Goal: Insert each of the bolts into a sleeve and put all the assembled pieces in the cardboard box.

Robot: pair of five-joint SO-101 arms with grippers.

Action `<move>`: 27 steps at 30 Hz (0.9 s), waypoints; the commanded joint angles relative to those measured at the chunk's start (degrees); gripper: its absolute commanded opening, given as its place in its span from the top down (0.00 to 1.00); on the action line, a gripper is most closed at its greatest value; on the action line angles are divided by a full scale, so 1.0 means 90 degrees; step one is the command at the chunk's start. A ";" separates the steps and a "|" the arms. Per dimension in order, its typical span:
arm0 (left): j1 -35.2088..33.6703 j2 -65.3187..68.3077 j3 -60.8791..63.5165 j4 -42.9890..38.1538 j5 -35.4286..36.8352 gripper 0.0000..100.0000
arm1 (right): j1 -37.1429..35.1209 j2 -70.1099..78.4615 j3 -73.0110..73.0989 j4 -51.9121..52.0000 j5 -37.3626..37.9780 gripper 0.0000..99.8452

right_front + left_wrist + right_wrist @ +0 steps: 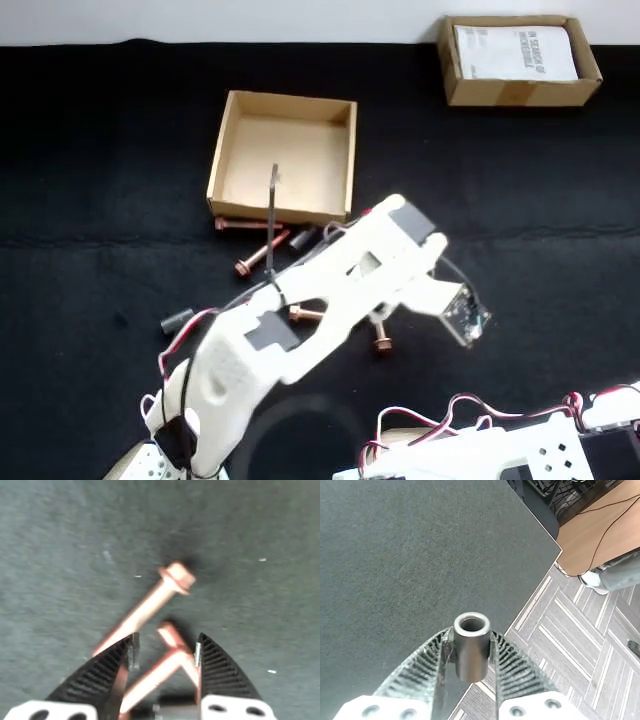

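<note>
The left gripper [165,647], jaws parted, straddles a copper bolt [150,677] mid counter [60,540]; the right gripper [470,639] clamps a steel sleeve [471,652] near its edge. Close squarely on the shank, avoiding the neighbouring bolt [162,592].

Black cloth [100,150] over the table. Upper right, high view: carton [500,93] holding a printed sheet [515,52]. Lower right, right wrist view: plank floor [585,645].

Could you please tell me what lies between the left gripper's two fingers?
In the left wrist view, a copper bolt lies on the dark cloth between the open fingers of the left gripper; a second bolt lies just beyond the fingertips.
</note>
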 commanded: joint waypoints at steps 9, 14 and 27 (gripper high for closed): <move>0.0093 0.1431 -0.2212 0.0772 -0.1748 0.84 | -0.0230 -0.0142 -0.0073 -0.0073 0.0088 0.99; 0.0366 0.1236 -0.1978 0.0772 -0.1094 0.84 | -0.0239 -0.0142 -0.0073 -0.0073 0.0078 0.99; 0.0777 0.1060 -0.1021 0.0713 -0.1084 0.91 | -0.0239 -0.0142 -0.0063 -0.0073 0.0107 0.99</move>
